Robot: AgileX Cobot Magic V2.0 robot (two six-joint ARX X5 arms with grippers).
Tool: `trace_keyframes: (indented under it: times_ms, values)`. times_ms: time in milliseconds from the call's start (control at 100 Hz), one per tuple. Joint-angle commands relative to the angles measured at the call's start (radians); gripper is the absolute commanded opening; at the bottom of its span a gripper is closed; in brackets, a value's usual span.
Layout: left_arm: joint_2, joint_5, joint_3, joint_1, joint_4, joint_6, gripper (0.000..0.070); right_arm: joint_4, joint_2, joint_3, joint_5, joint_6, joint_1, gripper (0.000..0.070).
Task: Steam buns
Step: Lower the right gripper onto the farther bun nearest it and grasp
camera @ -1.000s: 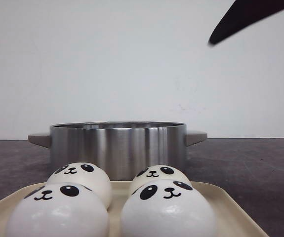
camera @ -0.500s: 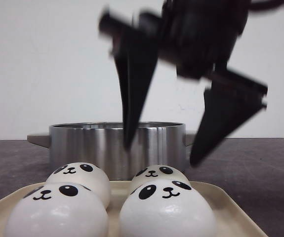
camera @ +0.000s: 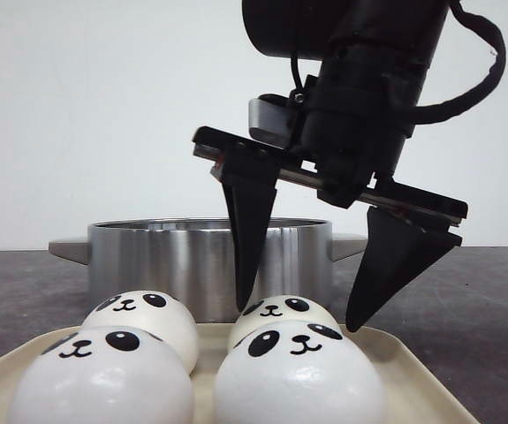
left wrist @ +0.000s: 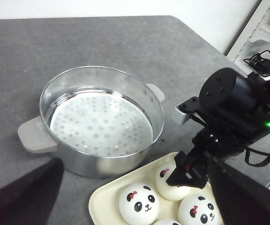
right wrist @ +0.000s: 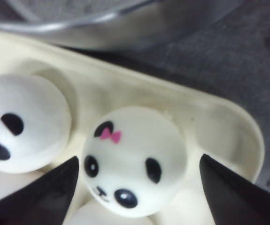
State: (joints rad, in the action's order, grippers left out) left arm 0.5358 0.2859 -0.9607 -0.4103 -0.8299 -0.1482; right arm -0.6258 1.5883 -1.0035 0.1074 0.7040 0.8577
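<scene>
Four white panda-face buns sit on a cream tray (camera: 405, 360): back left (camera: 143, 314), back right (camera: 285, 309), front left (camera: 103, 378), front right (camera: 298, 378). My right gripper (camera: 299, 316) is open, its black fingers straddling the back right bun without touching it. In the right wrist view that bun (right wrist: 135, 145), with a pink bow, lies between the fingers of the right gripper (right wrist: 138, 160). In the left wrist view the right gripper (left wrist: 186, 174) hangs over the same bun (left wrist: 168, 186). My left gripper (left wrist: 135, 161) is open and empty, high above the table.
A steel pot (camera: 209, 265) with two grey handles stands just behind the tray; a perforated steamer plate (left wrist: 99, 124) lies inside it. The table is dark grey. A shelf with cables (left wrist: 261, 61) stands beyond the table's corner.
My right gripper came down from the upper right into the front view and now hangs open around the back right bun. The buns, tray and pot have not moved.
</scene>
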Motion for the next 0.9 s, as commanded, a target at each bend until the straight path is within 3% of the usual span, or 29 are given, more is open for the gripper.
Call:
trace_keyframes:
  times_ms: [0, 360, 450, 570, 610, 640, 890]
  values:
    - [0.004, -0.008, -0.016, -0.005, 0.011, 0.009, 0.0596, 0.004, 0.031, -0.008, -0.003, 0.008, 0.005, 0.0512]
    - [0.004, -0.035, -0.016, -0.005, 0.012, 0.013, 0.0596, 0.008, 0.087, -0.008, 0.008, 0.019, 0.005, 0.0505]
    - [0.004, -0.035, -0.016, -0.005, 0.011, 0.013, 0.0596, 0.003, 0.093, -0.008, 0.009, 0.019, 0.002, 0.0416]
    - [0.004, -0.036, -0.016, -0.005, 0.011, 0.017, 0.0596, -0.018, 0.111, -0.008, 0.024, 0.018, 0.002, 0.0225]
    - [0.004, -0.039, -0.016, -0.005, 0.011, 0.021, 0.0596, -0.023, 0.120, -0.008, 0.024, 0.014, 0.002, 0.0128]
    - [0.004, -0.043, -0.016, -0.005, 0.011, 0.025, 0.0596, -0.028, 0.124, -0.008, 0.023, 0.012, 0.003, 0.0006]
    - [0.004, -0.054, -0.016, -0.011, 0.007, 0.028, 0.0596, -0.012, 0.110, -0.018, -0.022, -0.006, 0.002, 0.0003]
